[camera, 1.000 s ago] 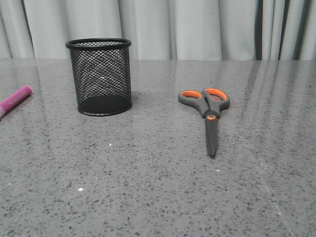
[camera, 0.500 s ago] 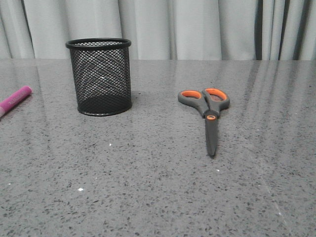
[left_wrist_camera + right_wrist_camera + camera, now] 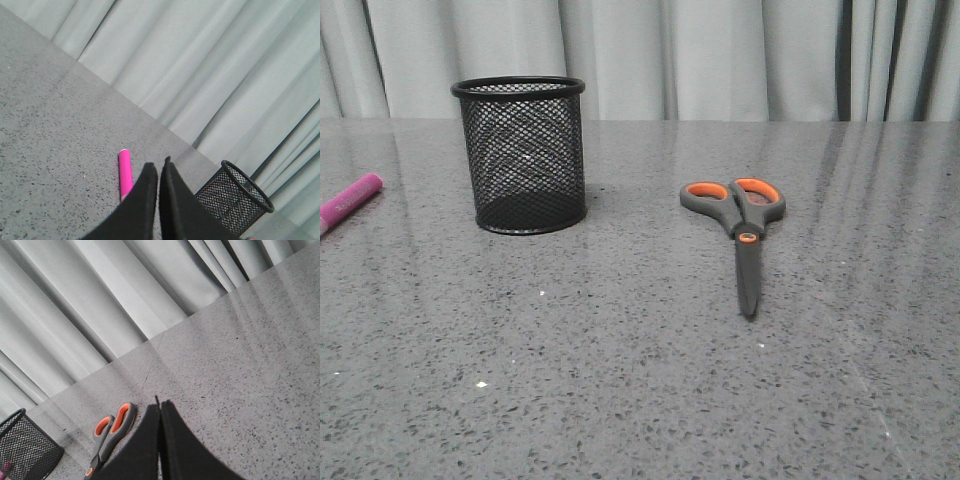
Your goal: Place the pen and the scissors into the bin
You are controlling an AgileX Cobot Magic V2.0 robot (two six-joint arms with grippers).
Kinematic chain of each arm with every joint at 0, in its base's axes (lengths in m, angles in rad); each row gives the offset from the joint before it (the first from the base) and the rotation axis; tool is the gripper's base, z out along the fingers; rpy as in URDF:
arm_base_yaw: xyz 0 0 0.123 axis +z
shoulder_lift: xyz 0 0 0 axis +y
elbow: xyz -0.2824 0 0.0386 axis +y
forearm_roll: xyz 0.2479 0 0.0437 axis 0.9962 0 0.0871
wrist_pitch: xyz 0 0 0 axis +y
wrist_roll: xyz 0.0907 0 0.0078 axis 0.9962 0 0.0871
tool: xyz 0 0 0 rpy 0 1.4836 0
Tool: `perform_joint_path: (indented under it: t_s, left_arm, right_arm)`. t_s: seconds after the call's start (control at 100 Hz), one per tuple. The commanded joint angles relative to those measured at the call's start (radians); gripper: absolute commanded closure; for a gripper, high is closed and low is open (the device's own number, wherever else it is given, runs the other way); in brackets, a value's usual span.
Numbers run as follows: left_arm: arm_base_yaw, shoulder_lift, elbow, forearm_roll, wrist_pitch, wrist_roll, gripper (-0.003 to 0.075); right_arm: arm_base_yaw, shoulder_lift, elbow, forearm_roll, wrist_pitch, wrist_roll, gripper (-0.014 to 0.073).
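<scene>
Grey speckled table (image 3: pixel 620 400) carries the bin (image 3: pixel 523 155) upright, the pen (image 3: pixel 350 200) lying far left, the scissors (image 3: pixel 740 235) flat to its right. Left gripper (image 3: pixel 158 167) and right gripper (image 3: pixel 160 407) both pressed together, empty. Curtain (image 3: pixel 720 55) hangs behind.

Closed left gripper (image 3: pixel 158 167) above the table (image 3: pixel 45 130), pink pen (image 3: pixel 125 173) beside, bin (image 3: pixel 234 202) near

Your front view cuts pen (image 3: pixel 348 202) at left edge; white tip out of sight. Left gripper (image 3: pixel 158 167) hides pen's near end in your left wrist view. Right wrist view: scissors (image 3: pixel 109 434) blades run off bottom edge, bin (image 3: pixel 25 450) cropped at corner.
</scene>
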Motion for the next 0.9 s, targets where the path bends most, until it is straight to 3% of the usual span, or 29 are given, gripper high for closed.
perform_joint_path:
  t_s: [0.0,0.28,0.52,0.89]
  left_arm:
    - [-0.007,-0.019,-0.039,-0.007,-0.027,0.0,0.0742]
    - [-0.007,0.159,-0.236,0.097,0.118,0.0,0.0742]
    - [-0.007,0.419,-0.499,0.383,0.442,0.0,0.0742]
    - [-0.007,0.601,-0.639,0.375,0.639,0.0,0.0742]
  right_arm:
    - [-0.004,-0.009,-0.05,0.006,-0.03,-0.007,0.0656]
    - [-0.004,0.2,-0.208,-0.079,0.145,-0.011,0.0641]
    - [-0.004,0.488,-0.44,-0.167,0.413,-0.04,0.0641]
    - [-0.004,0.679,-0.59,-0.167,0.494,-0.057,0.0642]
